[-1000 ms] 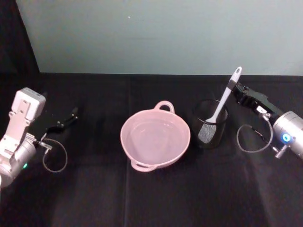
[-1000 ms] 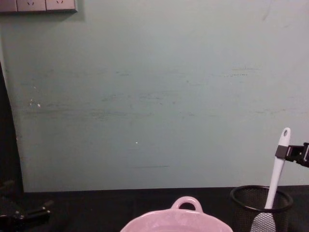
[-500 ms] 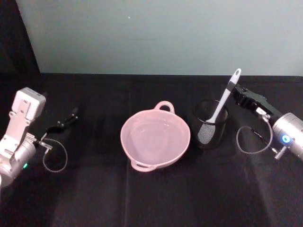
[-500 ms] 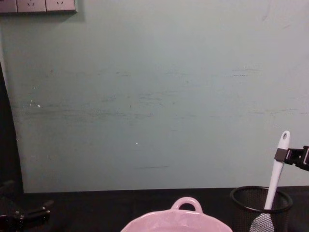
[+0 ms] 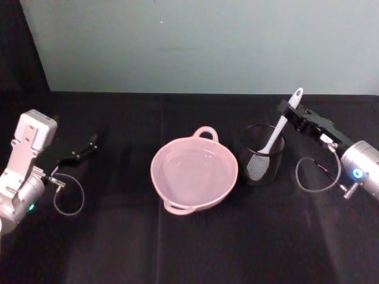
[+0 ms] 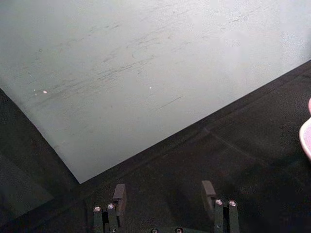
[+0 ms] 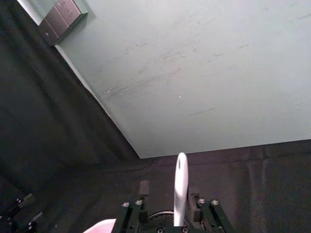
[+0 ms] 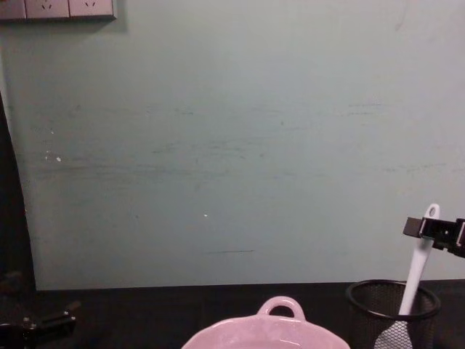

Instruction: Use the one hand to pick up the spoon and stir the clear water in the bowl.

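The black cloth-covered desk (image 5: 195, 248) carries a wide pale pink glossy bowl (image 5: 194, 173) of clear water, which lies well to the left of the right black robot hand (image 5: 288, 110). Just left of and below that hand stands a black wire-mesh cup (image 5: 263, 155), between hand and bowl. The white flat-bladed plastic spoon (image 5: 276, 134) rests blade-down in the cup, its long handle leaning up toward the hand. The right hand's fingers are parted on either side of the upper handle, no longer pinching it. This arm is plainly nearer. The left black hand (image 5: 84, 150) rests parked far off, fingers apart and empty.
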### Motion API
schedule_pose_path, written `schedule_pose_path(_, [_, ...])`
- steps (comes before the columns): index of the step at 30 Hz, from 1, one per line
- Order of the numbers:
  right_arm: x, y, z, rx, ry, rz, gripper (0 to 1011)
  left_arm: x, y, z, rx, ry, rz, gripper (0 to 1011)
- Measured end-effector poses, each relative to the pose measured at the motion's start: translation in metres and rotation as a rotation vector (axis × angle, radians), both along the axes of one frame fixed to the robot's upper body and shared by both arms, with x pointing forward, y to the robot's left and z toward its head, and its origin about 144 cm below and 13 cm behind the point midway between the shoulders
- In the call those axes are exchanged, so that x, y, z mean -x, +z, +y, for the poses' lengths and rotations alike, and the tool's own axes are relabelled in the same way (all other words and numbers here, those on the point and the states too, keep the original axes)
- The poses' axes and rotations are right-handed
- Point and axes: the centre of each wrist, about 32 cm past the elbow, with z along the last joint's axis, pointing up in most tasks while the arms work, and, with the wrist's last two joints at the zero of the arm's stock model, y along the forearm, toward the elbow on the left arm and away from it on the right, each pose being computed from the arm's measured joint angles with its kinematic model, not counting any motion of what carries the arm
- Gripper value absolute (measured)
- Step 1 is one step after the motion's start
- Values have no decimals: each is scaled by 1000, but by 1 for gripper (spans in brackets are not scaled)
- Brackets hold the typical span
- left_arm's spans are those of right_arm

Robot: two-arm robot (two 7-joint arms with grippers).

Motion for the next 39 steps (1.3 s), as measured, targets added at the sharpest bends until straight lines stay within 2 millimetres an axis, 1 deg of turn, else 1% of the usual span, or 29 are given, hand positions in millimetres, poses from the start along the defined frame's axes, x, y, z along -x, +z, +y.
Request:
schedule_pose_path(2, [0,0,0,0,0,0,511,0,0,0,0,0,0,1011])
schedule_pose_path(3, [0,0,0,0,0,0,570,0,0,0,0,0,0,1011])
schedule_pose_path(6, [0,0,0,0,-1,1,639,0,0,0,0,0,0,1011])
schedule_pose_path(7, [0,0,0,0,-1,1,700,0,0,0,0,0,0,1011])
schedule_pose_path(9, [0,0,0,1,-1,1,738,0,0,0,0,0,0,1011])
schedule_pose_path(11, [0,0,0,1,-2,1,813,0,0,0,0,0,0,1011])
schedule_pose_path(16, [0,0,0,1,-2,0,944,0,0,0,0,0,0,1011])
schedule_pose_path(17, [0,0,0,4,-2,-1,944,0,0,0,0,0,0,1011])
schedule_pose_path(19, [1,2,2,31,-3,-9,1002,0,0,0,0,0,0,1011])
schedule_pose_path(26, [6,7,6,166,-28,-52,1002,0,0,0,0,0,0,1011])
schedule_pose_path(29, [11,8,7,262,-52,-88,1003,0,0,0,0,0,0,1011])
schedule_pose_path(30, [11,8,7,262,-52,-88,1002,0,0,0,0,0,0,1011])
schedule_pose_path(33, [17,8,8,352,-78,-133,1002,0,0,0,0,0,0,1011])
schedule_pose_path(36, [27,5,7,470,-119,-204,1002,0,0,0,0,0,0,1011])
schedule_pose_path(39, [36,3,5,536,-158,-253,1002,0,0,0,0,0,0,1011])
